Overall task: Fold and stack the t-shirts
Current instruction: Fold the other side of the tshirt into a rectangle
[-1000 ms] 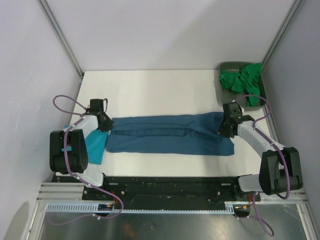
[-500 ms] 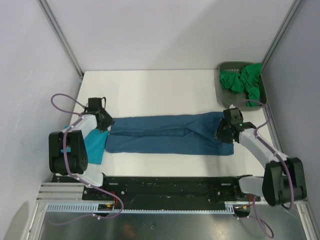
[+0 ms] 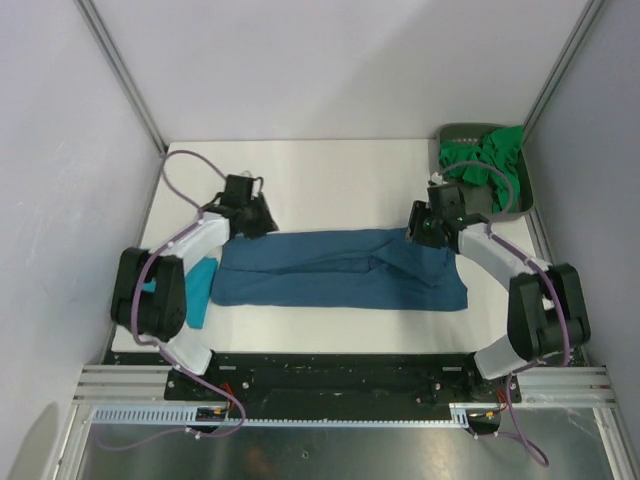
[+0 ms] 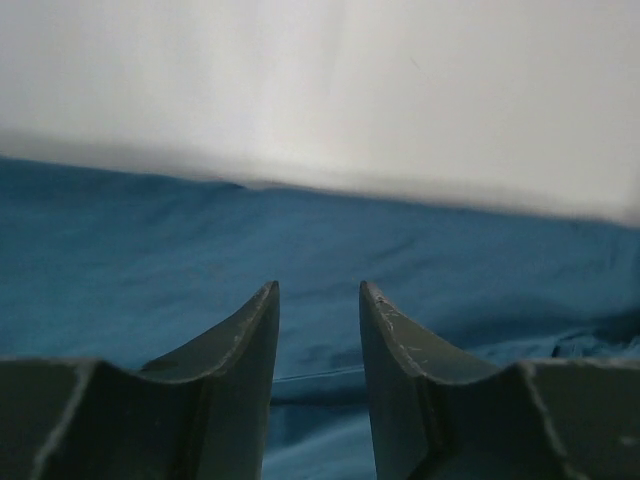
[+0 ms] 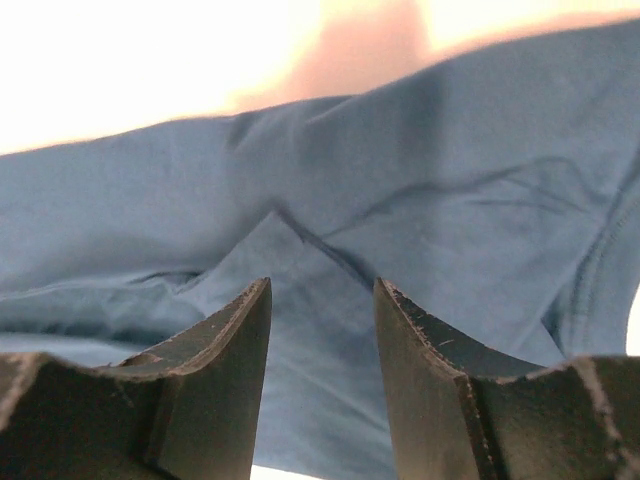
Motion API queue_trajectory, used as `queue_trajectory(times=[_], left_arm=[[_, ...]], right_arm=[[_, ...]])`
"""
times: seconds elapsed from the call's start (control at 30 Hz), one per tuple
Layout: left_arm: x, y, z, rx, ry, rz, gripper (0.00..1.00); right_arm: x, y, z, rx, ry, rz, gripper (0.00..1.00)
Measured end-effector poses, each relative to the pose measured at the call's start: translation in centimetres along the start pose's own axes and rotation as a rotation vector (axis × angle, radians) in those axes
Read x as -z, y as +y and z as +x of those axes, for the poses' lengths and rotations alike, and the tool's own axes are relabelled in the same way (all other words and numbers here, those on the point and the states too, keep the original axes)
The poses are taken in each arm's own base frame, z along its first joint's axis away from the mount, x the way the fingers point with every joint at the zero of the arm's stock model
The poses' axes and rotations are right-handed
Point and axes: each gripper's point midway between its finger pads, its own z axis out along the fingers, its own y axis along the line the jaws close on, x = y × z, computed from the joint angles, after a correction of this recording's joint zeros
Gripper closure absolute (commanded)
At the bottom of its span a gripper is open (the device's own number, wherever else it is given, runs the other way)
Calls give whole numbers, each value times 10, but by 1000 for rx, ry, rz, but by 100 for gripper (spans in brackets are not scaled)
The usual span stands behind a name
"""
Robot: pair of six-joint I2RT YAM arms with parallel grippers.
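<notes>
A dark steel-blue t-shirt [image 3: 340,270] lies folded into a long band across the white table. My left gripper [image 3: 262,222] hovers at its far left corner, jaws open, with only blue cloth [image 4: 120,260] below the empty gap [image 4: 318,288]. At the far right corner my right gripper [image 3: 418,228] is open too, nothing between its fingers [image 5: 322,284], the shirt [image 5: 480,170] spread beneath. A turquoise t-shirt [image 3: 200,290] lies folded at the left end, partly behind the left arm. Bright green t-shirts [image 3: 490,165] are heaped at the back right.
The green shirts sit in a dark grey tray [image 3: 447,137] at the table's back right corner. Metal frame posts rise at both back corners. Bare white table [image 3: 330,180] stretches behind the blue shirt.
Both grippers opened and let go of the blue shirt's ends. Each arm then swung inward and back to the shirt's far edge. The shirt stays flat.
</notes>
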Motion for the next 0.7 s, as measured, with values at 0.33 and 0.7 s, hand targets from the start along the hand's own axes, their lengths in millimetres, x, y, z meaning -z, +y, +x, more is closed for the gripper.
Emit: queue_trajectory(times=[0.33, 0.7], left_arm=[[-45, -56, 98, -175, 279, 88, 60], [-50, -81, 111, -217, 312, 138, 61]], right_arm=[[-48, 29, -8, 82, 36, -41, 46], [-65, 33, 19, 129, 98, 1, 72]])
